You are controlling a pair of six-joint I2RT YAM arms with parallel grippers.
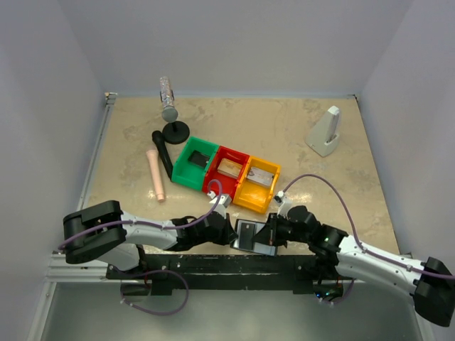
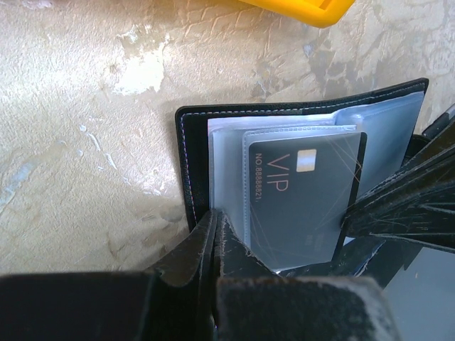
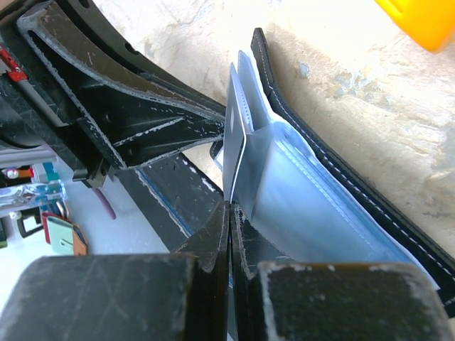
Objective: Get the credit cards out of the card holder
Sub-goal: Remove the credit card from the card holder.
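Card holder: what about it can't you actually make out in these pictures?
1. How many cards it holds: the left wrist view shows one VIP card; the cloudy stacked sleeves hide any behind it.
2. Lower edge of the card holder: left wrist view, covered by the left gripper.
3. Whether the right gripper pinches card or sleeve: right wrist view, the grip itself covers the spot.
4. Top view: the card holder is too small, and both grippers crowd it.

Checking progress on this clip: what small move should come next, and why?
Probably the right gripper should draw the VIP card out of its clear sleeve. It seems shut on the card's edge, the card lies mostly sleeved, and the left gripper pins the card holder at its edge.
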